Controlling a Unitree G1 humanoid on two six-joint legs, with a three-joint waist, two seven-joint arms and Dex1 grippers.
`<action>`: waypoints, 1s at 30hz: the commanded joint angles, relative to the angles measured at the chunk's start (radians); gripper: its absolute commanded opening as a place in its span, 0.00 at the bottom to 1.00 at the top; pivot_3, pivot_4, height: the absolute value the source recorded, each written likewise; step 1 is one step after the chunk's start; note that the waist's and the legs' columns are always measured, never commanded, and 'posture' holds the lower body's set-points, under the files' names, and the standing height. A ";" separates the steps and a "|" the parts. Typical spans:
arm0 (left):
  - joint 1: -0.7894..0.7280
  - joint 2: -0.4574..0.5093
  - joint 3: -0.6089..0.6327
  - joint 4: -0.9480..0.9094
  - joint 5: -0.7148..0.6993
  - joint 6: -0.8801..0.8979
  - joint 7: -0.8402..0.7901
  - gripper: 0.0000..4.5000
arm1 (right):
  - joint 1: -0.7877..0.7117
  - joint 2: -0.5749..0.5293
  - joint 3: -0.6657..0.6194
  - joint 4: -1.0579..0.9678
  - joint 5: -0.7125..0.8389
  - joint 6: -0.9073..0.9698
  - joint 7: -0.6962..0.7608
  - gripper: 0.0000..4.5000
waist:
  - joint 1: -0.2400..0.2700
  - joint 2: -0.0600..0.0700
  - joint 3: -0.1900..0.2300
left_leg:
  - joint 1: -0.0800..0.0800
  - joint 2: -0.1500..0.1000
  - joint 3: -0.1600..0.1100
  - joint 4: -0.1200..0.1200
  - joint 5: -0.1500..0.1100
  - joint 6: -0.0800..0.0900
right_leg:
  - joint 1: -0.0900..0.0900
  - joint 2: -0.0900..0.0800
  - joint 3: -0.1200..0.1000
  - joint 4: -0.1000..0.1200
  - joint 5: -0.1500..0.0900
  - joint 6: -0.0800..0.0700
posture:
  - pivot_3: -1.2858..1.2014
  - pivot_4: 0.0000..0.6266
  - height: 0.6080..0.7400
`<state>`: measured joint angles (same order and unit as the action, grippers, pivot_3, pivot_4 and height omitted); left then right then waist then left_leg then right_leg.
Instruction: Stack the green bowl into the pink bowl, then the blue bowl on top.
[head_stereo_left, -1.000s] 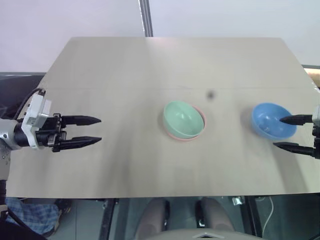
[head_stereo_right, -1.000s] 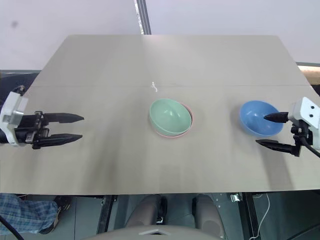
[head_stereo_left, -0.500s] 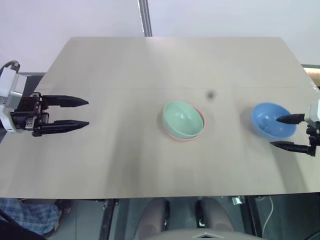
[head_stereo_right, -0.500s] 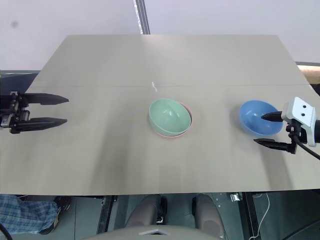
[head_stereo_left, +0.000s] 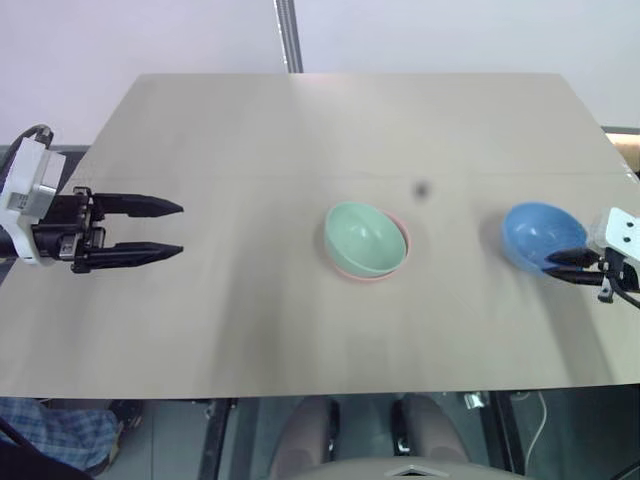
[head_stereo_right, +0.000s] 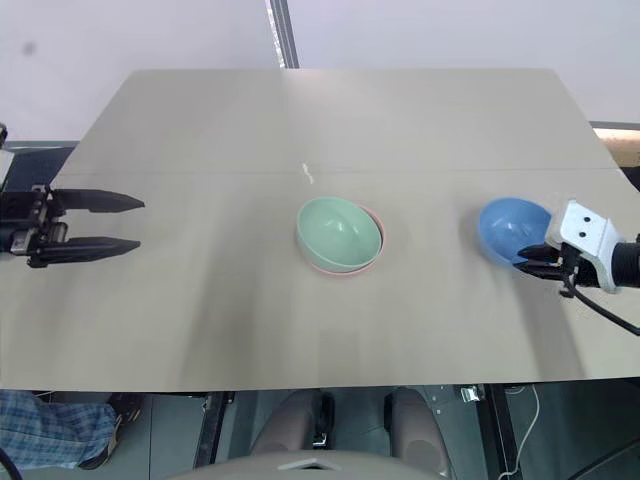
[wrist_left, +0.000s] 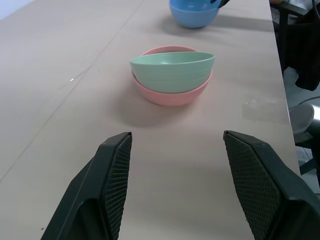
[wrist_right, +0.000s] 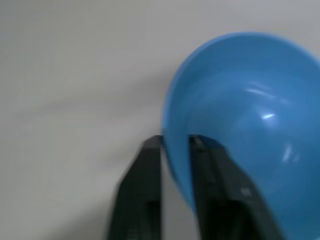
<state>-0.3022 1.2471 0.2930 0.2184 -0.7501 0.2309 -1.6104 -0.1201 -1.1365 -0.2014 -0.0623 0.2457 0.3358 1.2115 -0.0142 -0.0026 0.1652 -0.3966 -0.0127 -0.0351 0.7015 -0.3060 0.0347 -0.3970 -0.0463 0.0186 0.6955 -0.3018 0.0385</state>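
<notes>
Green bowl (head_stereo_left: 366, 238) already nested, tilted, in pink bowl (wrist_left: 170, 92) mid-table. My right gripper (wrist_right: 175, 150) pinching blue bowl (head_stereo_left: 540, 236) rim at right edge. I'd lift straight, carry over stack, lower level. Left gripper (head_stereo_left: 150, 229) parked, jaws apart, empty

Right gripper (head_stereo_left: 562, 264) fingers, spread either side of blue bowl (head_stereo_left: 535, 235) rim a second ago, now pinched shut on that rim. Bowl tipped. Left gripper (head_stereo_left: 168, 229) drawn back toward table's left edge.
</notes>
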 joint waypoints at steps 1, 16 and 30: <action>-0.018 0.009 0.007 -0.004 -0.017 -0.014 -0.004 0.69 | -0.003 -0.015 -0.017 -0.040 0.013 -0.003 0.007 0.02 | 0.000 0.000 0.000 | 0.000 0.000 0.000 0.000 0.000 0.000 | 0.000 0.000 0.000 0.000 0.000 0.000 | 0.52 0.24 1.00; -0.018 0.000 -0.002 -0.007 -0.011 -0.015 -0.004 0.69 | -0.001 -0.023 -0.025 -0.053 0.028 0.016 0.011 0.79 | 0.000 0.000 0.000 | 0.000 0.000 0.000 0.000 0.000 0.000 | 0.000 0.000 0.000 0.000 0.000 0.000 | 0.52 0.24 1.00; -0.022 0.003 -0.006 0.001 -0.009 -0.018 -0.004 0.69 | -0.018 -0.042 0.078 -0.004 -0.125 0.020 -0.067 0.73 | 0.000 0.000 0.000 | 0.000 0.000 0.000 0.000 0.000 0.000 | 0.000 0.000 0.000 0.000 0.000 0.000 | 0.52 0.24 1.00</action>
<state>-0.3074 1.2400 0.2672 0.2192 -0.7495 0.2268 -1.6104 -0.1158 -1.1716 -0.1130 -0.0565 0.1247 0.3649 1.1543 -0.0144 -0.0026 0.1652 -0.3966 -0.0127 -0.0348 0.7015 -0.3059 0.0347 -0.3973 -0.0461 0.0182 0.6957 -0.3018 0.0385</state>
